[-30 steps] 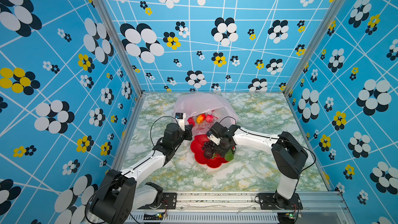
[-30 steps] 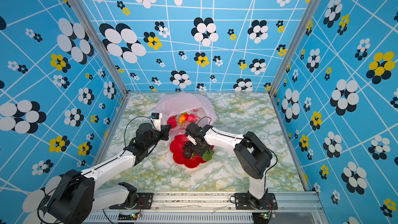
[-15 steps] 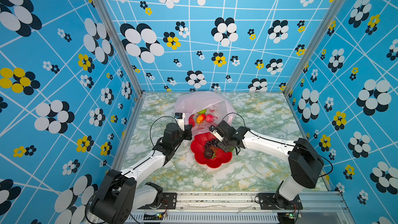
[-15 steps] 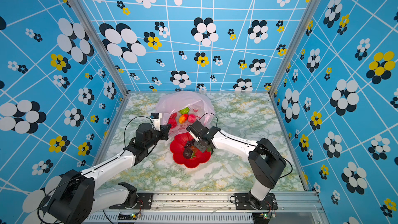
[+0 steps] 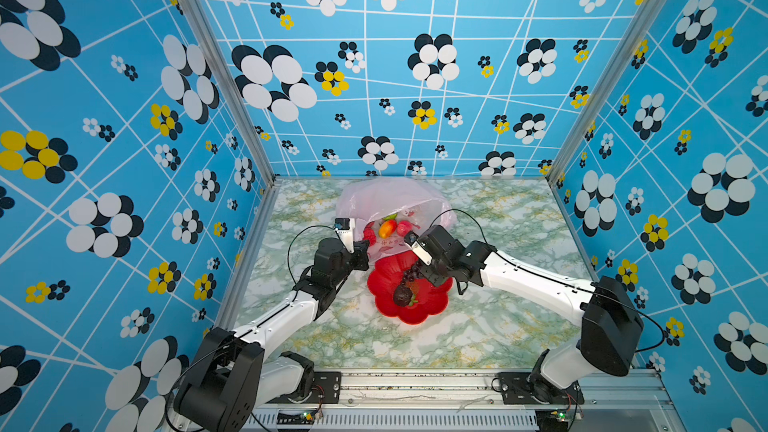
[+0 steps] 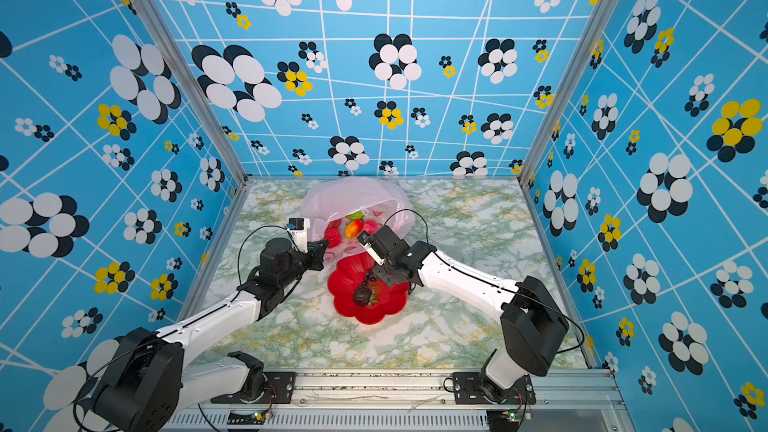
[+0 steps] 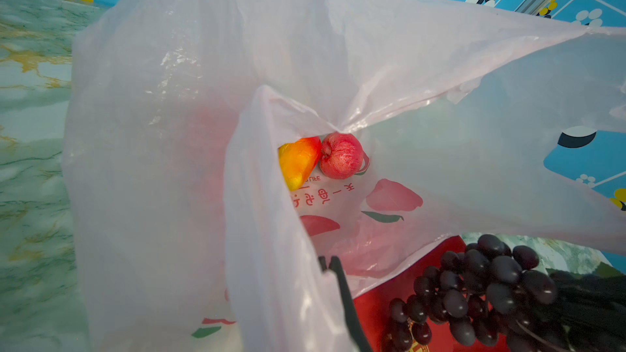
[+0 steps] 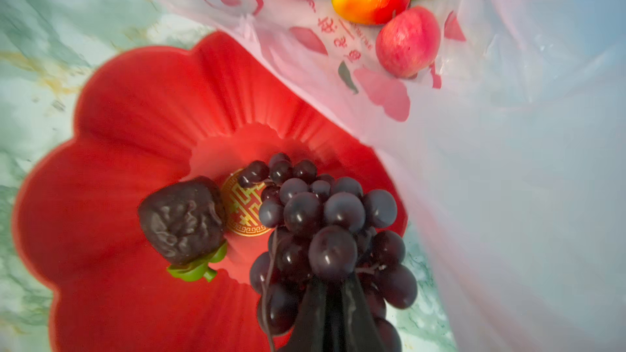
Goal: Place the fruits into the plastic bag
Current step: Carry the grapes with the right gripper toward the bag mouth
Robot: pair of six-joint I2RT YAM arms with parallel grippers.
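Where both top views show the right gripper (image 5: 417, 275) pressed onto the grapes (image 5: 409, 278) over the plate (image 5: 415, 313), a thin pinch can slip in transit. Left wrist: the left gripper (image 7: 330, 260) pinches the bag (image 7: 169, 130) rim; sagging film would narrow the mouth. Right wrist: loose berries can snag that rim, and the dark fruit (image 8: 183, 218) lies on the plate.

Staring right into the pale-pink plastic bag (image 7: 189, 103), mouth wide open. Deep inside: yellow-orange mango (image 7: 298, 162) touching a red apple (image 7: 340, 155), both right by the red print (image 7: 393, 196). Down low, dark fingers (image 7: 345, 299) pinched onto the bag's rim. Just past the rim, dark purple grape bunch (image 7: 481, 286) over a red plate (image 7: 376, 309). Marbled desk (image 7: 30, 164) alongside.
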